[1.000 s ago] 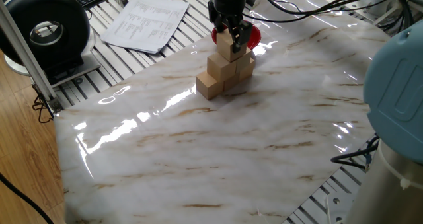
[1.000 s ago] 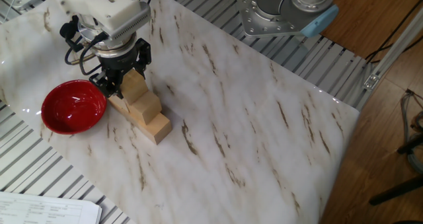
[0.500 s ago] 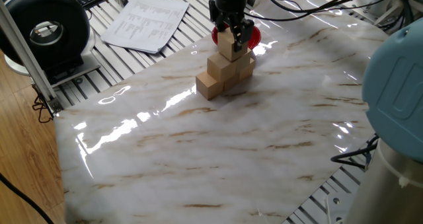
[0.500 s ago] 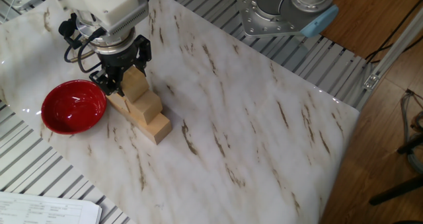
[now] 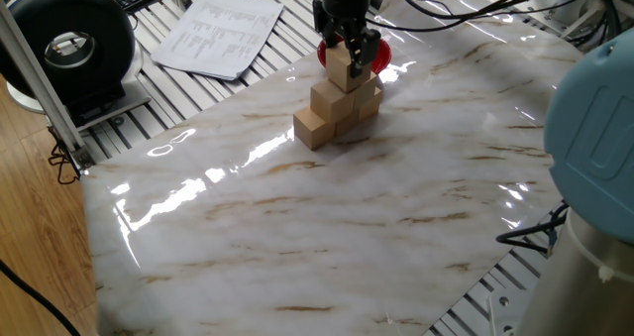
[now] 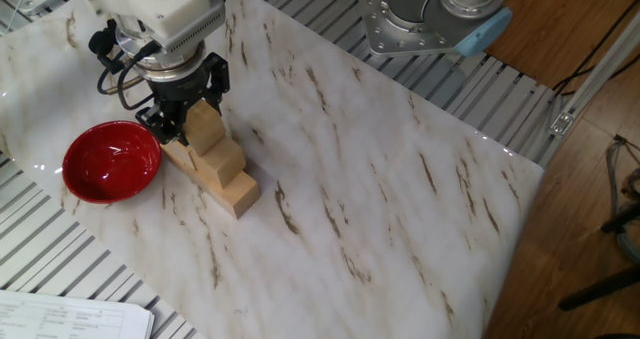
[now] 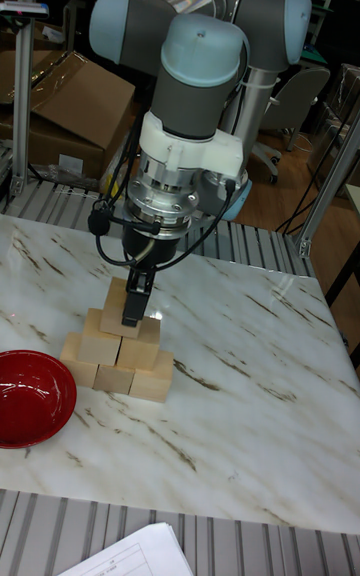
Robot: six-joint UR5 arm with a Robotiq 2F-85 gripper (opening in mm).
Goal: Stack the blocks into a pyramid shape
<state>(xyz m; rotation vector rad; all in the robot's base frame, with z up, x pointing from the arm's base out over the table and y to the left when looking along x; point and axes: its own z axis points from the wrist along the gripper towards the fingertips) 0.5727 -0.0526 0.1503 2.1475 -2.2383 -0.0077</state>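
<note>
The six small light-tan wooden cubes (image 7: pixel 118 351) stood together as a three-tier pyramid near the far edge of the white, brown-veined marble-patterned table (image 5: pixel 327 227): three cubes in a bottom row, two above them, and a sixth cube (image 5: pixel 342 64) at the top. The black two-finger gripper (image 5: pixel 346 56) of the grey UR5 arm (image 7: pixel 200 66) was directly over the stack with its fingers down either side of that top cube, closed on it or very nearly so; whether the cube's weight already rested on the tier below could not be told. By my reading this was the last placement, with the pyramid otherwise built. The next move looked to call for a gentle spreading of the fingers and a straight vertical lift, since any sideways drag could nudge the cap or the middle pair out of line. A glossy red bowl (image 6: pixel 111 160) sat just beside the stack, apart from it. The tabletop was shiny and caught glare from overhead lights. Beyond it lay slotted aluminium framing, a printed sheet of paper (image 5: pixel 220 31), a black round device (image 5: pixel 67 47), cardboard boxes (image 7: pixel 62 106) and a wooden floor (image 6: pixel 590 159).
</note>
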